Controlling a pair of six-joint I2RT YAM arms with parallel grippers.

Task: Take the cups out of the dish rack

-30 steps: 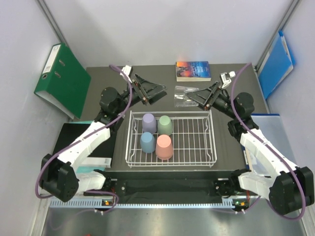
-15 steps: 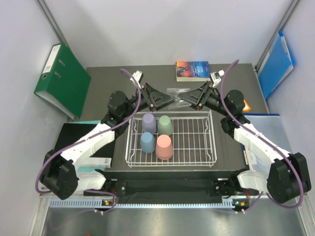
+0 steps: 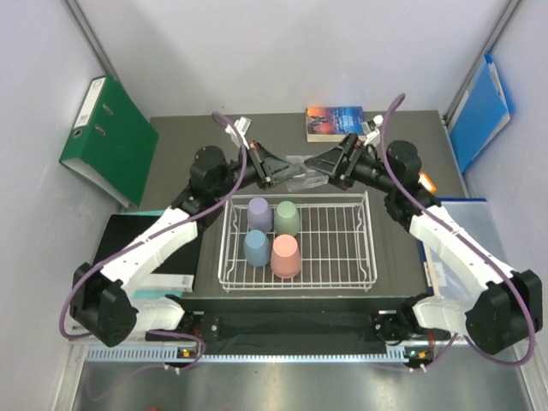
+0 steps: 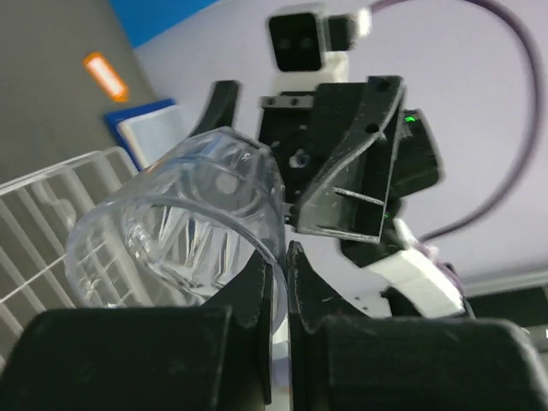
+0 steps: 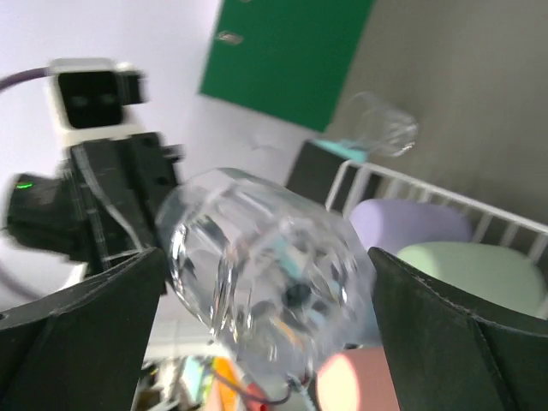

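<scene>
Above the far edge of the dish rack (image 3: pixel 372 257), a clear glass cup (image 3: pixel 301 174) hangs on its side between both arms. My left gripper (image 3: pixel 278 175) is shut on the cup's rim (image 4: pixel 257 184), one finger inside and one outside. My right gripper (image 3: pixel 325 171) is open, its fingers (image 5: pixel 445 342) flanking the same cup (image 5: pixel 265 274). Inside the rack stand the lavender (image 3: pixel 259 211), sage green (image 3: pixel 288 217), light blue (image 3: pixel 257 247) and salmon pink (image 3: pixel 285 255) cups, upside down. Another clear glass cup (image 5: pixel 383 122) lies on the table beyond the rack.
A green binder (image 3: pixel 107 141) leans at the back left. A book (image 3: pixel 336 122) lies at the back centre. A blue folder (image 3: pixel 481 111) stands at the back right. A black flat object (image 3: pixel 128 240) lies left of the rack.
Both arms swung inward and met over the rack's far edge. The left gripper closed on the glass cup's rim. The right gripper, which carried the cup, opened.
</scene>
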